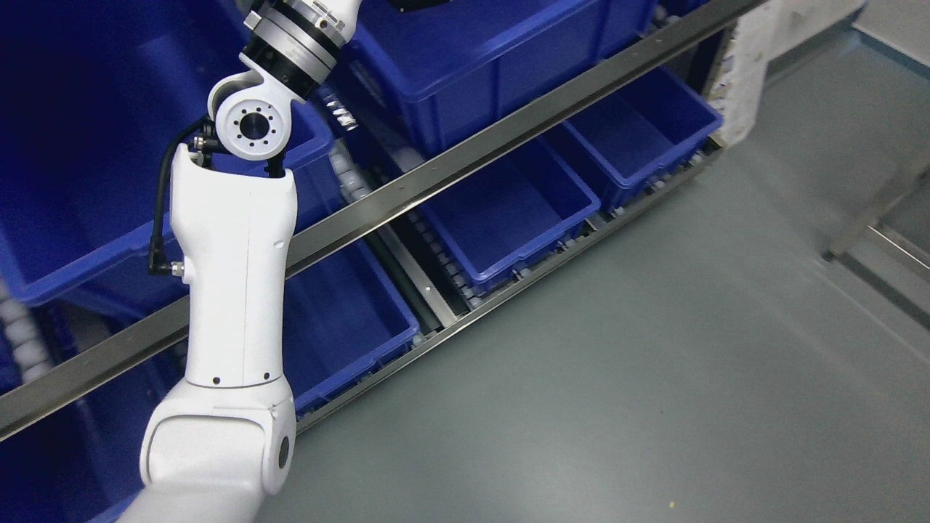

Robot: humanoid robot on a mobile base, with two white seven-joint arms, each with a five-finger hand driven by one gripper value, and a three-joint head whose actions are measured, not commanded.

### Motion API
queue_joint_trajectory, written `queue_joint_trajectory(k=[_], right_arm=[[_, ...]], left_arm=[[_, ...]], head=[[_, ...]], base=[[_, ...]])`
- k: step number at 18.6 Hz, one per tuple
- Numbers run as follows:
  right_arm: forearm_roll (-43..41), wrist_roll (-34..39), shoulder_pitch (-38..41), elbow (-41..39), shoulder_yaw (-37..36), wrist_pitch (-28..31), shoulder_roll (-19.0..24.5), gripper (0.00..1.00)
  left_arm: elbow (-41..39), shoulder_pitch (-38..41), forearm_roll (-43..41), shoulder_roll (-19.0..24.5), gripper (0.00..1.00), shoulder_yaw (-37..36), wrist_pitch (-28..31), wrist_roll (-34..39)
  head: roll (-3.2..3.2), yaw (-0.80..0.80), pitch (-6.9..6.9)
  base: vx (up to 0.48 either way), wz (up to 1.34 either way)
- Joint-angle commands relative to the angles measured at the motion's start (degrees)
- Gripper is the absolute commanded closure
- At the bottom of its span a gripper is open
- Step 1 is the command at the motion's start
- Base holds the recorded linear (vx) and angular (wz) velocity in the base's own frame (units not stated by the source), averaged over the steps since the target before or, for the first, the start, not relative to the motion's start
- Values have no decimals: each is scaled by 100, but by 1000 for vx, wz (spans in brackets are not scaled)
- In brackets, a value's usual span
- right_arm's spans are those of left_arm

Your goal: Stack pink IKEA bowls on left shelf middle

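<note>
My left arm rises from the lower left edge and reaches up past the top edge of the head view, so its hand is out of view. No pink bowl shows anywhere. The arm passes in front of the shelf's steel rail and the blue bins on the upper level. My right arm is not in view.
A tilted rack holds blue bins on two levels: large ones above the rail, smaller ones below. Roller tracks run between the lower bins. Grey floor lies to the right, with a metal frame leg.
</note>
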Motion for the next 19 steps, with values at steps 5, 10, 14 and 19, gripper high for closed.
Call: queue_joint_trajectory(k=[5,10,14,19], right_arm=[[44,0,0,1,-62,5,-100,0],[44,0,0,1,-62,5,-100,0],[44,0,0,1,-62,5,-100,0],[44,0,0,1,-62,5,-100,0]], left_arm=[[3,-216,-486,100,96,-6,640,-127],[152,154,-689,378,96,-94,649,-812],[758,49,-953,308,96,-488,623,-813],[1215,-101,-1041,176,92,-841,623,-778]], head=[[0,0,0],[0,0,-2],[0,0,-2],[0,0,-2]], base=[[-36,899],[33,748],[58,435],[44,215]])
